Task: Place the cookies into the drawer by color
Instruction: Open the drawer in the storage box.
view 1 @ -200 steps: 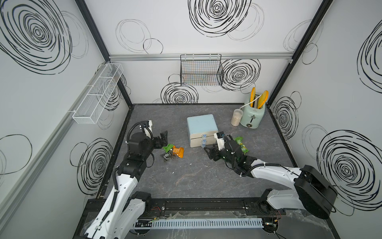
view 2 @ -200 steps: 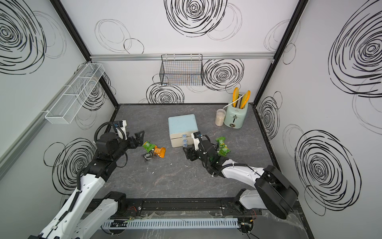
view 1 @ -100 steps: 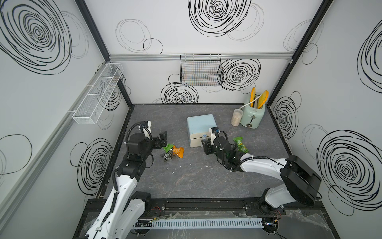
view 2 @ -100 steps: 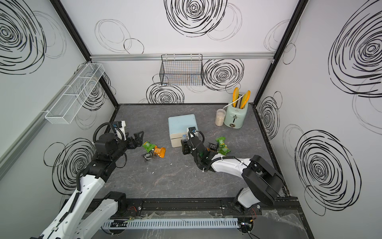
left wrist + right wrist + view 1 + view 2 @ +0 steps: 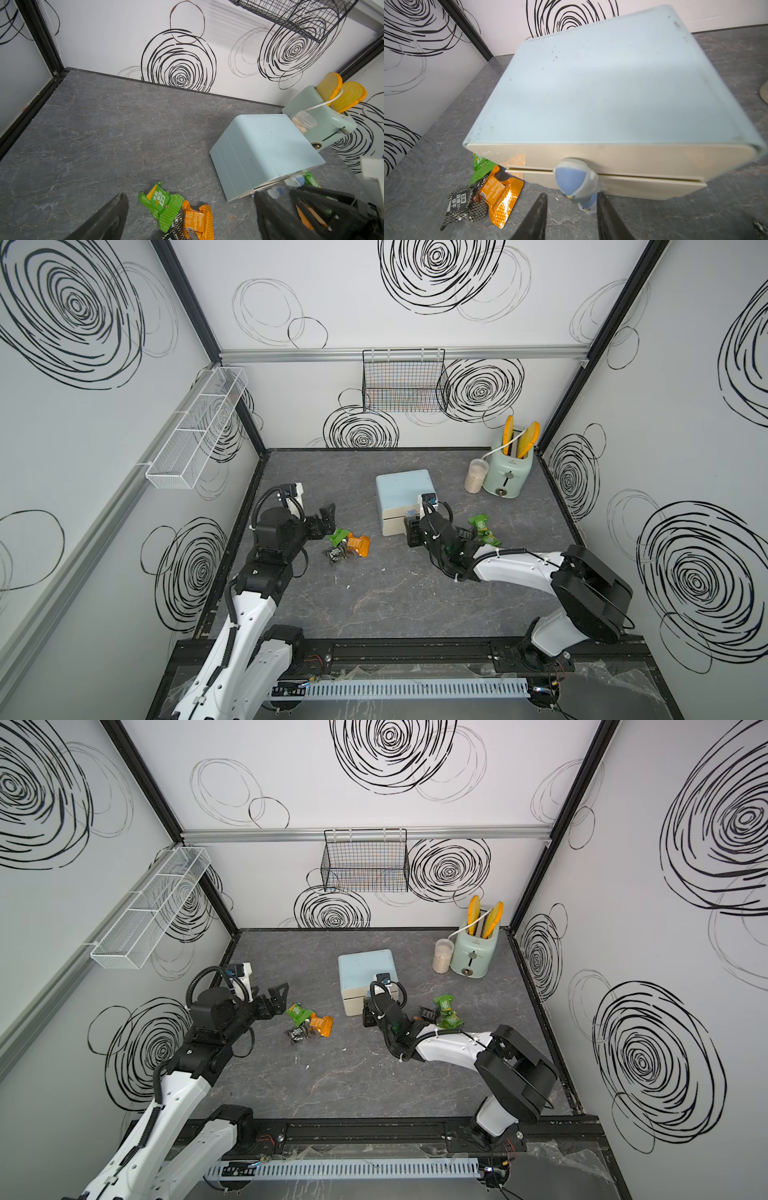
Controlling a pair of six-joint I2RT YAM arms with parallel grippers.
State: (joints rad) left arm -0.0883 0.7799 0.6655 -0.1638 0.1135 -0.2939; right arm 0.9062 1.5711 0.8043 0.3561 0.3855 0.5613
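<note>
The drawer point(image 5: 401, 493) point(image 5: 591, 83) is a pale-blue chest with cream fronts, mid-table. My right gripper point(image 5: 410, 531) point(image 5: 571, 195) is low at its front. Its jaws stand astride a blue knob point(image 5: 586, 204), with a gap still showing on one side. Cookies lie in a pile left of the drawer: a green packet point(image 5: 338, 536) point(image 5: 162, 203), an orange one point(image 5: 359, 545) point(image 5: 197, 220) and a black one point(image 5: 334, 556). Two more green packets point(image 5: 480, 522) point(image 5: 490, 538) lie right of the drawer. My left gripper point(image 5: 326, 522) point(image 5: 190, 194) hangs wide open just left of the pile, holding nothing.
A mint-green toaster point(image 5: 509, 472) with toast slices and a small jar point(image 5: 476, 475) stand at the back right. A black wire basket point(image 5: 405, 381) hangs on the back wall. A white wire shelf point(image 5: 195, 427) hangs on the left wall.
My right gripper has moved left and in to the drawer's front, and its jaws have narrowed around the knob. The left arm has not moved.
</note>
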